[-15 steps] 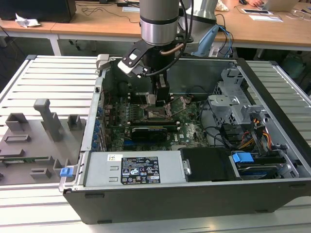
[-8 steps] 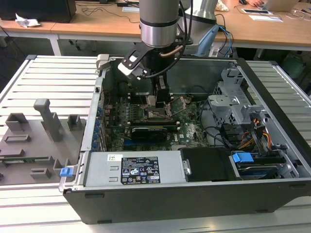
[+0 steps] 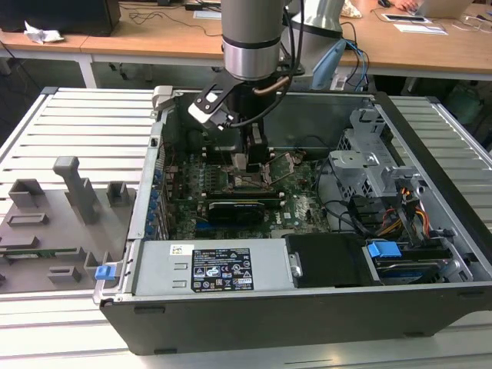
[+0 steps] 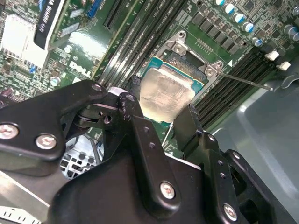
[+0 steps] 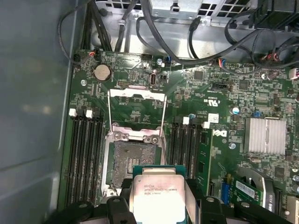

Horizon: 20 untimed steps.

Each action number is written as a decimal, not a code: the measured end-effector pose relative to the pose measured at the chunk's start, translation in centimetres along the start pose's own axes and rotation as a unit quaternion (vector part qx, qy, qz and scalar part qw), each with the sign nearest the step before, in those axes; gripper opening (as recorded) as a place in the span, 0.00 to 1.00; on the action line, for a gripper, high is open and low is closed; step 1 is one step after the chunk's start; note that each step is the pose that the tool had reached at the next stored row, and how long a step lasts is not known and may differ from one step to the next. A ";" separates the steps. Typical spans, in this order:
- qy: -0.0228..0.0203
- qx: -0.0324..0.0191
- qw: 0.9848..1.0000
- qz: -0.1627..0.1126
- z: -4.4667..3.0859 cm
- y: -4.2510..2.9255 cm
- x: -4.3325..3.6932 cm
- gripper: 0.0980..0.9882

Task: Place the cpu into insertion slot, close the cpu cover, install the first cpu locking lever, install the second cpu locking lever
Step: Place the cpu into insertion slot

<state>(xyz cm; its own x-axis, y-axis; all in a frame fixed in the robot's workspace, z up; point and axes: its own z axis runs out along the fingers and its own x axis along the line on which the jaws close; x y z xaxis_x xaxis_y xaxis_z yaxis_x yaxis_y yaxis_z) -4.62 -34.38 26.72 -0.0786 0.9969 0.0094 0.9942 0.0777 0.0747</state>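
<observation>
Gripper pinches the cpu by two opposite edges, its dull grey face showing between the black fingers in both wrist views. The chip is held over the insertion slot, whose dark socket lies bare. The cpu cover stands swung open on its hinge. In the exterior view the arm reaches down at upper centre of the frame into the open computer case, above the green motherboard
</observation>
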 end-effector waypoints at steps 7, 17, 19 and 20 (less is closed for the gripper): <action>0.000 0.000 1.000 0.002 1.03 0.27 0.89 0.48; -0.002 0.000 1.000 0.024 2.21 0.41 1.49 0.48; -0.002 0.000 1.000 0.024 2.36 0.42 1.56 0.48; -0.002 0.000 1.000 0.024 2.41 0.42 1.59 0.48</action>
<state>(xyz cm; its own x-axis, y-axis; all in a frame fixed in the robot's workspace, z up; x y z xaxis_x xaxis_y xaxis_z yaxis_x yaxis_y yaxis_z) -4.15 -32.72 24.36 -0.0301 0.9995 0.0094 0.9968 0.0293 0.0745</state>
